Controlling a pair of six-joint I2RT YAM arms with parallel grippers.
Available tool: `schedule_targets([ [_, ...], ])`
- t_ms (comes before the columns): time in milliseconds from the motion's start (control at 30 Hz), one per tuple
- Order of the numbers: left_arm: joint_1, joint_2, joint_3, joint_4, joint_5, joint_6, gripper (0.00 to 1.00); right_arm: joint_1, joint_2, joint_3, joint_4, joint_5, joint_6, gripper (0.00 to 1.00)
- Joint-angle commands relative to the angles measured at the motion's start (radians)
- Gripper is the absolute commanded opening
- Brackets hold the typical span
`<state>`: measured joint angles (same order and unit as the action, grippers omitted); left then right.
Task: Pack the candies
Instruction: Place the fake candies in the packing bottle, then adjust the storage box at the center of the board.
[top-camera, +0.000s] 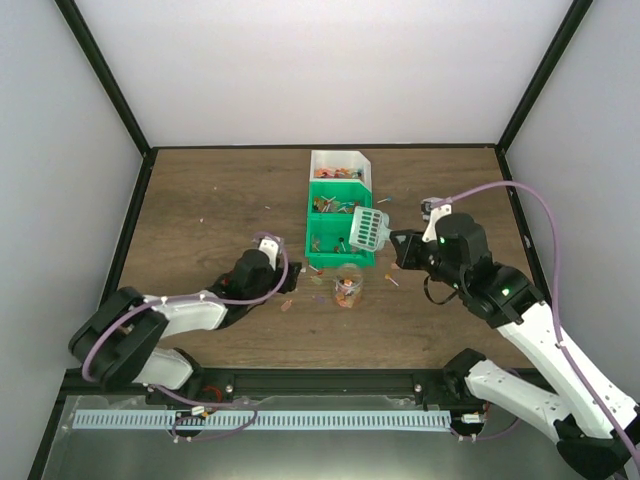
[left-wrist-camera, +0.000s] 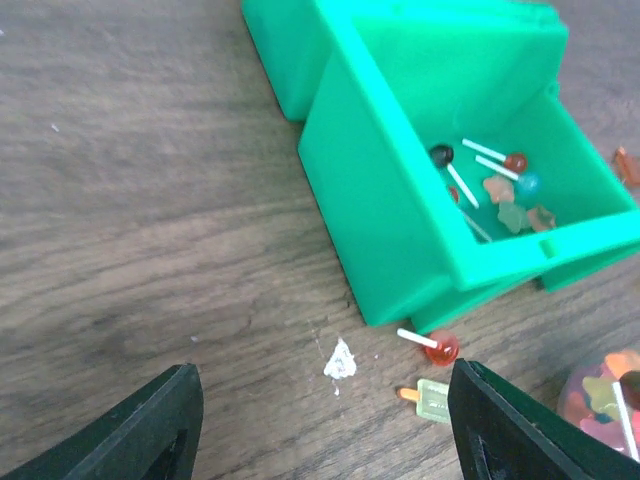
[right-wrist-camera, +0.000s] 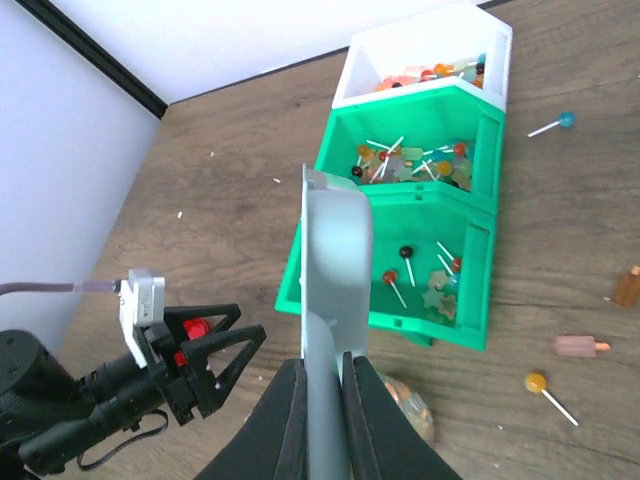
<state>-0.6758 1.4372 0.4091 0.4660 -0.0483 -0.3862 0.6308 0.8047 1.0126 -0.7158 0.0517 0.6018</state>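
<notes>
- The left claw (left-wrist-camera: 322, 385) is spread wide. It holds nothing and touches nothing, hanging over bare table (left-wrist-camera: 150, 200) at the bottom of its wrist view.
- Between its fingers lie a red lollipop (left-wrist-camera: 440, 347) and a small green sweet (left-wrist-camera: 433, 398), both loose on the wood just below the green bin (left-wrist-camera: 390, 230).
- The right claw (right-wrist-camera: 325, 400) is pressed together on the handle of the scoop (right-wrist-camera: 335, 260), pinching it from both sides.
- In the top view the scoop head sits centre frame, over the green bin's right edge.
- The scoop shows edge-on from the wrist, so I cannot tell whether it carries anything.
- Most candies (right-wrist-camera: 410, 160) lie in the green bin's two compartments and in the white bin (right-wrist-camera: 430, 45) at the upper right.
- A few more are scattered on the table, lower right.
- A jar (top-camera: 348, 288) with some candies inside stands just below the green bin.
</notes>
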Motion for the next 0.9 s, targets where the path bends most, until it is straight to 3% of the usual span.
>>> schedule_targets([
  [0,0.000,-0.113,0.002,-0.111,-0.070,-0.023,0.70,-0.003,0.053,0.043,0.119,-0.004,0.027,0.01],
  [167,-0.001,-0.137,0.122,-0.190,-0.060,-0.029,0.74,-0.090,0.134,0.019,0.247,-0.089,0.017,0.01],
  [533,0.007,0.234,0.429,-0.288,-0.116,0.023,0.75,-0.412,0.451,0.069,0.538,-0.537,0.018,0.01],
  [767,0.110,0.334,0.527,-0.407,-0.077,0.022,0.74,-0.435,0.725,0.408,0.474,-0.649,-0.021,0.01],
  [867,0.156,0.348,0.627,-0.536,-0.073,0.027,0.74,-0.437,0.826,0.576,0.373,-0.648,-0.040,0.01],
])
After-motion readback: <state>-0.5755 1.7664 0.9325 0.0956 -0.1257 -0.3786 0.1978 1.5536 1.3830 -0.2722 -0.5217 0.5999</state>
